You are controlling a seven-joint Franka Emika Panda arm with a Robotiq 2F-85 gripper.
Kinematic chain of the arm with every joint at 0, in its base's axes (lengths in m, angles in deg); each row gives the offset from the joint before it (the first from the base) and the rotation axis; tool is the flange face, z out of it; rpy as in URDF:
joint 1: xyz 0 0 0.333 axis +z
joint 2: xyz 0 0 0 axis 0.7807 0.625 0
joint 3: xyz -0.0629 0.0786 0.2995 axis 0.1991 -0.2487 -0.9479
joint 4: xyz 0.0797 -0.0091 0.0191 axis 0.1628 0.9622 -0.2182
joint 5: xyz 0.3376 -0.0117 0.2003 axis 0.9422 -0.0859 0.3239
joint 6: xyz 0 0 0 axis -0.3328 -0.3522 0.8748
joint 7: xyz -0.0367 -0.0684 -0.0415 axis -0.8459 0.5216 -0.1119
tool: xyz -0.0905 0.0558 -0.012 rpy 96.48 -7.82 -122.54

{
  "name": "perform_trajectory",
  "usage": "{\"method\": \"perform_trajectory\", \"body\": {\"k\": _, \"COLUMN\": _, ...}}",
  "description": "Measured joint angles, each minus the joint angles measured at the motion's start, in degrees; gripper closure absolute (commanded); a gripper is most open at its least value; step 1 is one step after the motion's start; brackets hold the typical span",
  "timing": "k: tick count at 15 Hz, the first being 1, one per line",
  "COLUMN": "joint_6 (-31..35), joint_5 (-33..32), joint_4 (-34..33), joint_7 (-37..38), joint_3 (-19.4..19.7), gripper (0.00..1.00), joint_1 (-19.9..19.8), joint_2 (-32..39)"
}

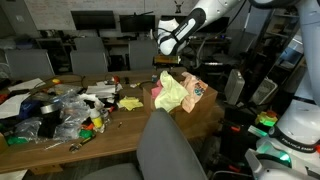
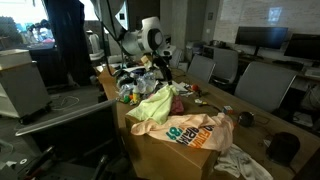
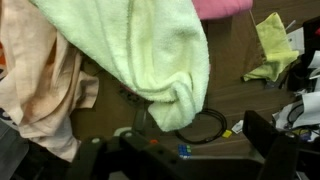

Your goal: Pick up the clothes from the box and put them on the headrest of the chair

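Note:
A cardboard box (image 1: 205, 108) (image 2: 165, 158) stands on the wooden table, full of clothes. A pale yellow-green towel (image 1: 171, 93) (image 2: 150, 104) (image 3: 150, 55) lies on top, beside a peach printed shirt (image 2: 196, 131) (image 3: 40, 85) and a pink cloth (image 1: 196, 86) (image 3: 225, 7). My gripper (image 1: 168, 66) (image 2: 160, 66) (image 3: 180, 142) hovers just over the towel's high end. Its two dark fingers stand wide apart and nothing shows between them. A grey chair's headrest (image 1: 168, 135) is in front of the box at the table's near edge.
The table (image 1: 125, 135) carries clutter: bags, tools, a yellow rag (image 1: 130, 103) (image 3: 270, 45) and a black cable loop (image 3: 205, 125). More office chairs (image 2: 262, 85) and monitors stand around. A device with a green light (image 1: 265, 121) stands beside the box.

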Motion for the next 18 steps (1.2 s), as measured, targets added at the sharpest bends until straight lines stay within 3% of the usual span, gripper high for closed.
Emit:
{"method": "perform_trajectory", "body": {"k": 9, "joint_6": -4.22, "joint_5": 2.59, "joint_4": -6.39, "joint_7": 0.91, "joint_3": 1.78, "gripper": 0.0, "joint_1": -0.73, "joint_2": 8.15}}
{"method": "perform_trajectory", "body": {"k": 10, "joint_6": -4.57, "joint_5": 3.02, "joint_4": -6.79, "joint_7": 0.91, "joint_3": 1.89, "gripper": 0.09, "joint_1": -1.0, "joint_2": 8.61}}
{"method": "perform_trajectory", "body": {"k": 14, "joint_6": -5.96, "joint_5": 4.18, "joint_4": -8.0, "joint_7": 0.91, "joint_3": 1.91, "gripper": 0.07, "joint_1": -1.86, "joint_2": 9.39}}
{"method": "perform_trajectory", "body": {"k": 15, "joint_6": -6.34, "joint_5": 4.32, "joint_4": -8.2, "joint_7": 0.91, "joint_3": 1.91, "gripper": 0.25, "joint_1": -1.93, "joint_2": 9.45}}
{"method": "perform_trajectory", "body": {"k": 18, "joint_6": -7.98, "joint_5": 5.18, "joint_4": -8.99, "joint_7": 0.85, "joint_3": 1.81, "gripper": 0.49, "joint_1": -1.96, "joint_2": 9.48}}
